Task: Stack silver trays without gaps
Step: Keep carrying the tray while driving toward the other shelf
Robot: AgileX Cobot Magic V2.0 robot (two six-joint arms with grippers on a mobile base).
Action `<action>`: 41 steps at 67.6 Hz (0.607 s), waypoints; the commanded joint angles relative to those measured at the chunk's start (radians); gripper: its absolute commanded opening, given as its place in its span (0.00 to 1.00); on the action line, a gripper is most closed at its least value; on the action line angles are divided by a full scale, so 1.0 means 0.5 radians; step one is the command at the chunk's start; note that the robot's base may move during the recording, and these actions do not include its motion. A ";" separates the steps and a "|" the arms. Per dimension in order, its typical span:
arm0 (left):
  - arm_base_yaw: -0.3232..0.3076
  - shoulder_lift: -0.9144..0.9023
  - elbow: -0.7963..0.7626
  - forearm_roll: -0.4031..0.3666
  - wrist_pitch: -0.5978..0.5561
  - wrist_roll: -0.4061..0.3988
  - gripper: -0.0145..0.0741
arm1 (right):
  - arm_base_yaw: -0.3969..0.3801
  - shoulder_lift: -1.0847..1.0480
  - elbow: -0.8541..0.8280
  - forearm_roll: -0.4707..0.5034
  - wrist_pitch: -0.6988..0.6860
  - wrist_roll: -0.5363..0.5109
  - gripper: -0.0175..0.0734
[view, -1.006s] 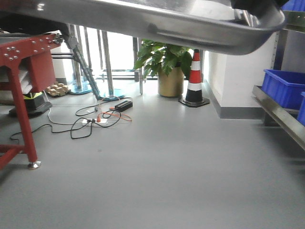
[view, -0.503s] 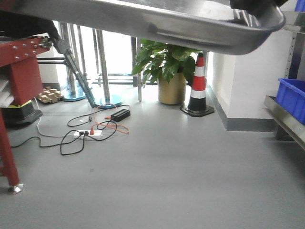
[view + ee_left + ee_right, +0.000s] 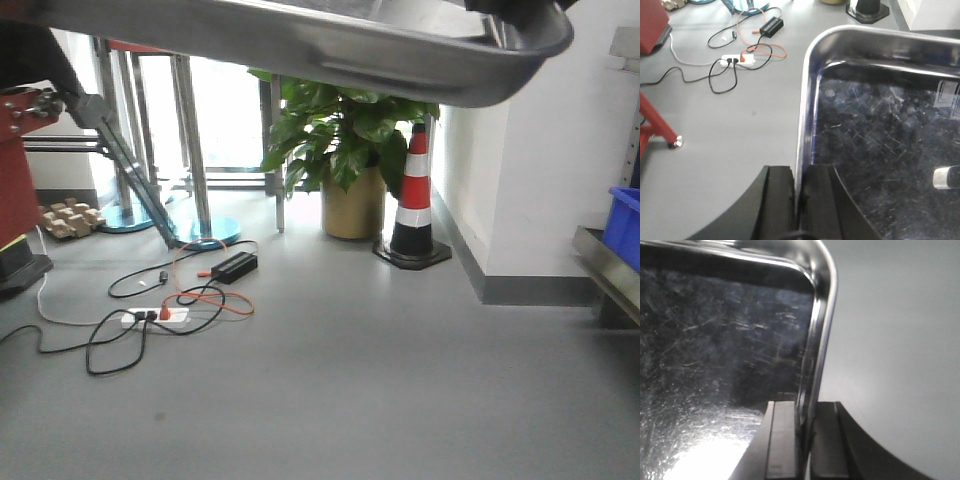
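One silver tray (image 3: 330,45) hangs in the air across the top of the front view, seen from below, high over the grey floor. In the left wrist view its scratched inside (image 3: 880,130) fills the right half, and my left gripper (image 3: 799,187) is shut on its left rim. From the right wrist the same tray (image 3: 725,340) fills the left side, with my right gripper (image 3: 807,432) shut on its right rim. Only this one tray shows.
On the floor lie a power strip with tangled cables (image 3: 155,318) and a black adapter (image 3: 232,266). A potted plant (image 3: 350,150) and a traffic cone (image 3: 413,195) stand by the white wall. A red frame (image 3: 20,140) is at left; a steel shelf (image 3: 605,265) with a blue bin is at right.
The front view has moved forward: the red frame and cables have slid left, the blue bins have nearly left the picture. The tray stays held at the top.
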 commanded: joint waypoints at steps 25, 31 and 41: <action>-0.020 0.013 -0.010 0.052 -0.251 -0.021 0.15 | 0.027 -0.009 -0.028 -0.010 -0.410 -0.034 0.18; -0.020 0.013 -0.010 0.058 -0.251 -0.021 0.15 | 0.027 -0.009 -0.028 -0.010 -0.410 -0.034 0.18; -0.020 0.013 -0.010 0.058 -0.251 -0.021 0.15 | 0.027 -0.009 -0.028 -0.010 -0.410 -0.034 0.18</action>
